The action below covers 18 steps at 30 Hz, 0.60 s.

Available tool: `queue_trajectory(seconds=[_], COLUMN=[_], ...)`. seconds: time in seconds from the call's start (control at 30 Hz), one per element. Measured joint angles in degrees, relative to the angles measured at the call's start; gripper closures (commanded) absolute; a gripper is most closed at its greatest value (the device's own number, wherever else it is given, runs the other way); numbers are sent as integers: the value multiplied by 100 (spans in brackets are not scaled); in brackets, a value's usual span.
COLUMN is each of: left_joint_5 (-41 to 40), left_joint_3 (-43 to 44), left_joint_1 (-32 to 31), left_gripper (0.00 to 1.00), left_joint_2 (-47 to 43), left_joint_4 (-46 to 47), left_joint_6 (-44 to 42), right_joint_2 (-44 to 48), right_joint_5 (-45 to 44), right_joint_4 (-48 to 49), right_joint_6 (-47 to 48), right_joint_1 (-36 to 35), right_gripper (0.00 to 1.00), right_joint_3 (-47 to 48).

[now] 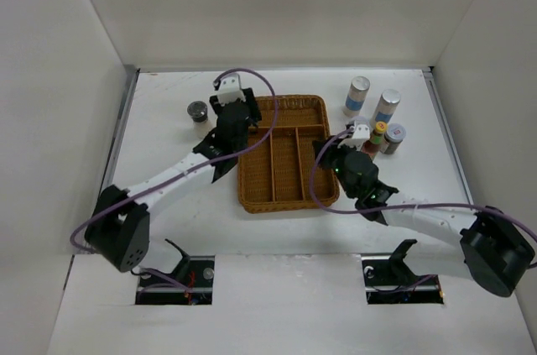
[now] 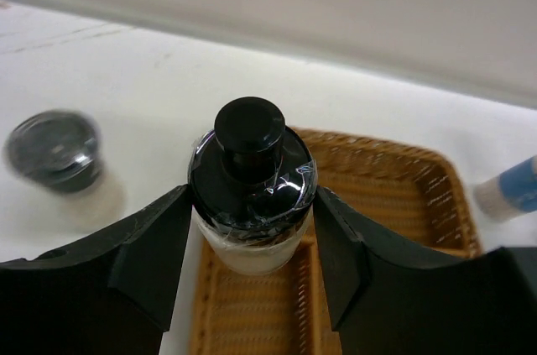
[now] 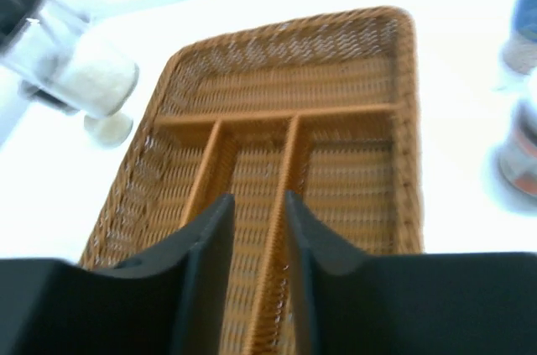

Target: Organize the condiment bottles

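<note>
Far left on the white table [image 1: 159, 204]: a short glass jar with a dark silvery lid [image 1: 197, 111], standing alone just outside the tray's far-left corner. Next, the left gripper [image 2: 252, 212], clamped on the white bottle with the round black cap [image 2: 250, 172], one finger against each side of its shoulder. The bottle hangs upright, cap toward the wrist camera, over the left end of the far crosswise compartment of the brown wicker divided tray [image 1: 289, 206]. I cannot tell whether its base touches the weave. My read: the coming move is to the right, further over the far compartment, and down, then let go. It sits close to the left rim, so I'd watch that edge. Centre-right, the right gripper [image 3: 256, 200] hovers over the tray's long compartments, jaws drawn near together with a narrow slot, nothing between them. Right of the tray: two tall white blue-banded cylinders [image 1: 357, 95] [image 1: 386, 107], a slim red yellow-capped sauce bottle [image 1: 377, 137] and a short silver-lidded jar [image 1: 394, 138], all nearer the right arm.
</note>
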<state>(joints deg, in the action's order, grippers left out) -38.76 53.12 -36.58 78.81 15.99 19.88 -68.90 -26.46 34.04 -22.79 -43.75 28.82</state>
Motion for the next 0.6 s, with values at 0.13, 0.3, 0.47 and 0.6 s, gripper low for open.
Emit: queue_trajectory(seconds=[0.13, 0.3, 0.47, 0.6], left_joint_5=[262, 632, 887, 903], left_joint_3=[772, 1659, 2133, 2299], left_joint_1=[-28, -98, -219, -286], left_gripper=[72, 72, 70, 54], left_joint_2=[1049, 2356, 3176, 3591], left_joint_4=[321, 356, 271, 350], left_joint_6=[-4, -15, -13, -24], right_joint_2=[494, 1032, 1180, 1152], right_joint_5=[-116, -184, -203, -201], right_joint_4=[26, 57, 68, 74], right_joint_6=[-245, -612, -822, -905], right_joint_1=[334, 769, 931, 931], right_gripper=[69, 61, 53, 42], right_joint_3=[-249, -555, -669, -682])
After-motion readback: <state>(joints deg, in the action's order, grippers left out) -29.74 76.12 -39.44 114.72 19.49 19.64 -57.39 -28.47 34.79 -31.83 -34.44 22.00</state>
